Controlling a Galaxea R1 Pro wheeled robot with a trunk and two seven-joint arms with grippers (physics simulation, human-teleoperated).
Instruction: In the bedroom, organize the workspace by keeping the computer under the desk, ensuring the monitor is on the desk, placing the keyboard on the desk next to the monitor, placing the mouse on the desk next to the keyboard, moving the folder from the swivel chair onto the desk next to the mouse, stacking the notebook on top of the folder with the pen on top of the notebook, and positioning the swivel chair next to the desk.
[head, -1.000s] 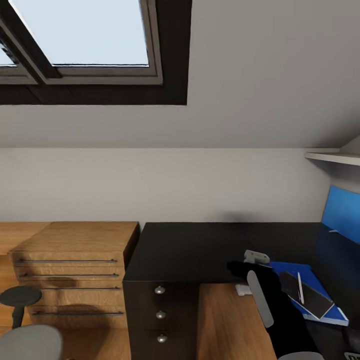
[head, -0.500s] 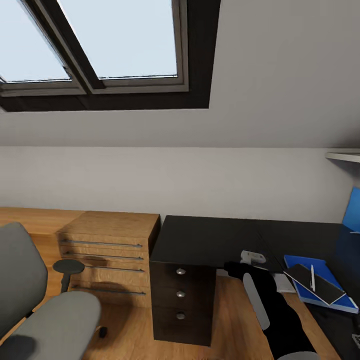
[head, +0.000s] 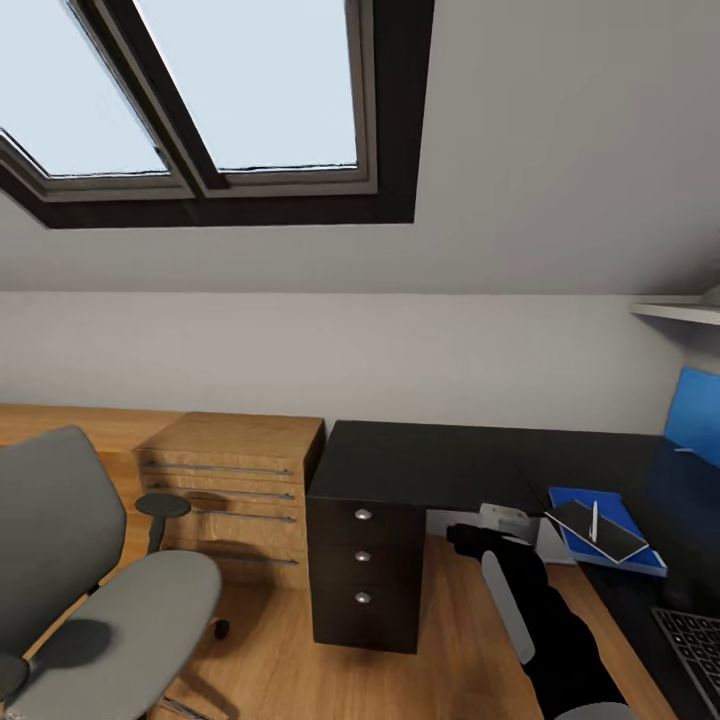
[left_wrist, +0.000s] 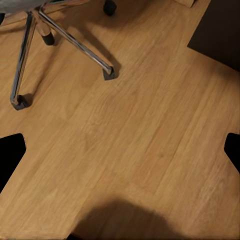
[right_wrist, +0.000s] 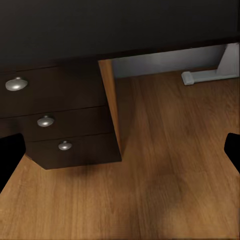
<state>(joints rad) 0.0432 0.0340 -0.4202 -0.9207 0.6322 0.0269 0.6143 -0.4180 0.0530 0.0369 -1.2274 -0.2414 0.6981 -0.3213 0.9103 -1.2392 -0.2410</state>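
Head view: attic bedroom with sloped grey wall and dark-framed skylight (head: 250, 100). The L-shaped black-topped desk (head: 430, 465) stands against the back wall, its dark three-drawer unit with round silver knobs (head: 363, 580) at the left end. A low light-wood cabinet (head: 235, 480) sits just beside that end.

On the desk's right wing, near its inner edge, lies the flat bright blue folder (head: 620, 555). The thin dark grey-black notebook (head: 597, 533) is stacked on it, turned askew, and the thin white pen (head: 594, 520) rests on top of the notebook. A corner of the dark-keyed keyboard (head: 695, 640) lies on the same wing, nearer the robot. The blue back panel (head: 695, 415) rises behind.

The grey-seated swivel chair (head: 110, 600) stands on the wood floor, well apart from the desk, left of the cabinet.

Left wrist view adds the chair's chrome star base (left_wrist: 75, 45) over light wood floor (left_wrist: 140, 150).

Right wrist view adds the drawer fronts from closer and the white pedestal foot (right_wrist: 207, 75) under the desk.

Both grippers: dark fingertips at opposite frame edges in each wrist view, spread wide, holding and touching nothing.
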